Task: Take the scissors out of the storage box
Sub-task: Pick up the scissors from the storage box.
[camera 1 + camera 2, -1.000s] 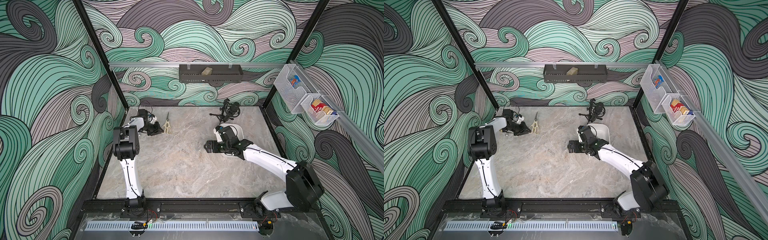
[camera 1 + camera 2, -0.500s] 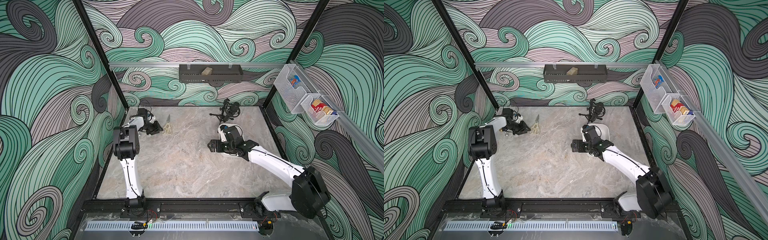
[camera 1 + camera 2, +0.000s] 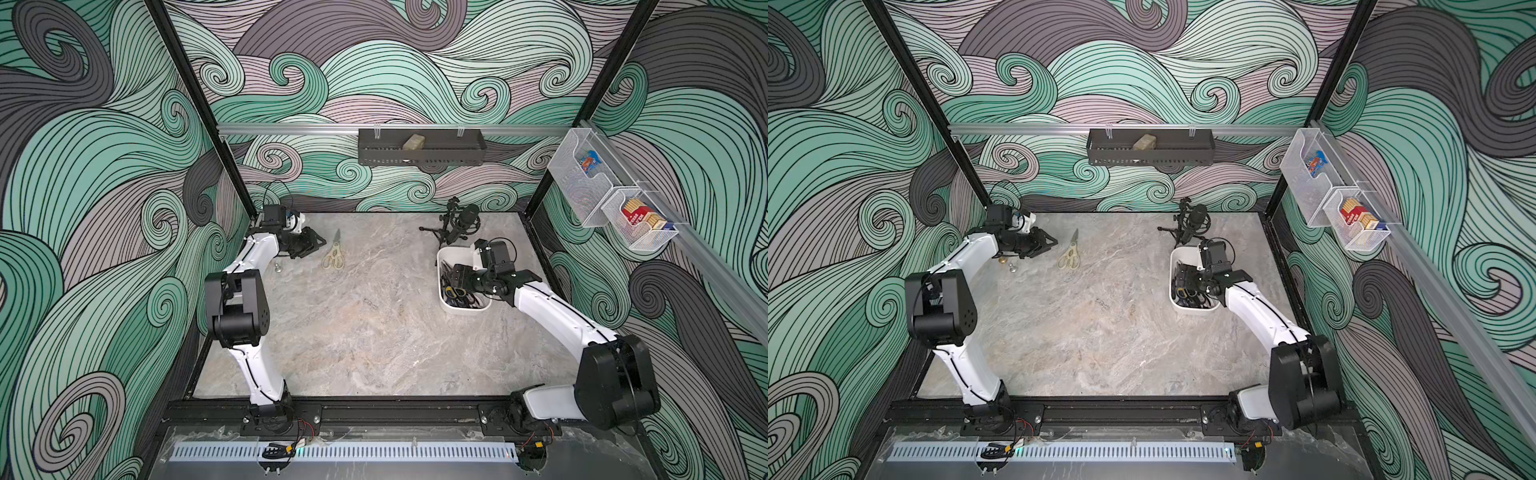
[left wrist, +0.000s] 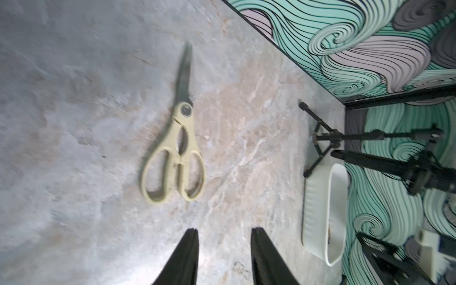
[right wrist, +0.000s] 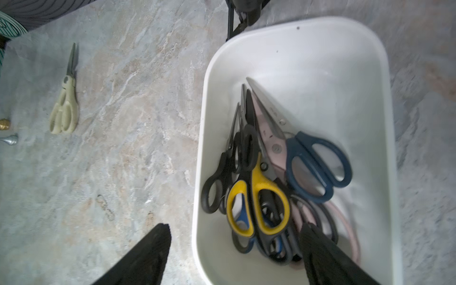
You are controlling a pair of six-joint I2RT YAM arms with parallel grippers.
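Marble-look tabletop (image 3: 374, 332), grey-beige veining, matte finish; walls w/ teal, grey & mauve swirl print. Storage box (image 5: 308, 49) sits on the table's right side, just beside the mic tripod (image 3: 446, 226). It's a white smooth plastic tub, rectangular w/ rounded corners, plain rim, slight sheen inside.

Most scissors lie in the box in a tangled heap toward one end, blades pointing roughly the same way.
- Yellow-black pair (image 5: 256, 197): on top, glossy yellow loops w/ black trim.
- Blue pair (image 5: 318, 167): big oval loops, bright steel blades.
- Black pair (image 5: 217, 182): slim, at the heap's edge.
- Pink pair (image 5: 271, 148): broad, pale pink round the pivot, mostly under the others.

More dark handles sit below; count unclear.

Cream pair (image 4: 175, 158) lies flat on the table, out of the box & well apart from it, near the left arm. It has chunky cream plastic handles, a round metal pivot & dark blades closed together.

Left gripper (image 4: 224, 230): black tapered fingers parted, nothing btwn them, tips near the cream handles, not touching.

Right gripper (image 5: 236, 225) is over the box, fingers spread wide, nothing held. One finger shows over the table outside the box wall, the other over the heap. Can't tell if it touches any scissors.
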